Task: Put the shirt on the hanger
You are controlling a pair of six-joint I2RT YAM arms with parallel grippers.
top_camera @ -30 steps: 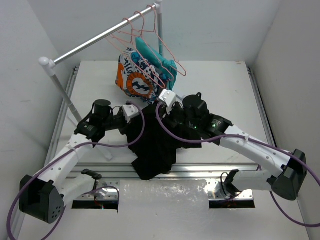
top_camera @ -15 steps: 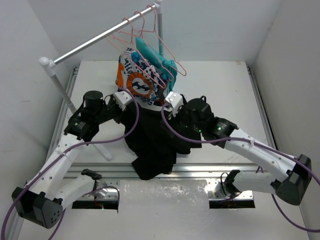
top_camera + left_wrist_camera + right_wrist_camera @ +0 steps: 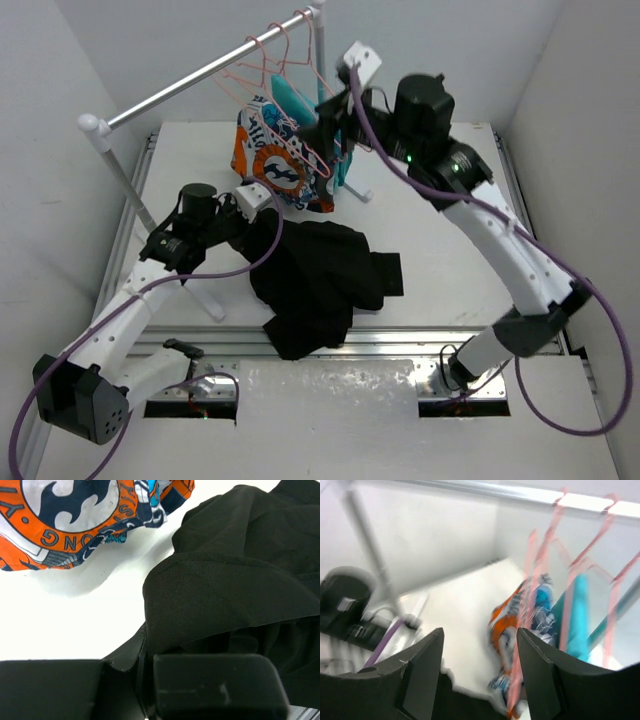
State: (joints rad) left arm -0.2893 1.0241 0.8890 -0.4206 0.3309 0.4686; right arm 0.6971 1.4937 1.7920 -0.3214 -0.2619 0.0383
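The black shirt (image 3: 320, 275) lies crumpled on the table's middle front. It fills the right of the left wrist view (image 3: 235, 580). My left gripper (image 3: 258, 215) is shut on the shirt's upper left edge, with fabric pinched between the jaws (image 3: 142, 680). My right gripper (image 3: 325, 118) is raised high at the rail, open and empty, right by the pink wire hangers (image 3: 300, 70). In the blurred right wrist view the gripper (image 3: 480, 645) points at those hangers (image 3: 540, 580); nothing lies between its fingers (image 3: 422, 670). One hanger (image 3: 345, 120) hangs bare.
The silver rail (image 3: 190, 80) runs diagonally on silver posts (image 3: 130, 190). An orange-blue-white patterned garment (image 3: 275, 160) and a teal garment (image 3: 315, 120) hang on hangers beside the right gripper. The patterned one shows in the left wrist view (image 3: 75, 520). Walls close in on both sides.
My right gripper let go of the shirt and rose higher, to the hangers on the rail. The shirt's right side dropped flat. My left gripper still holds its edge.
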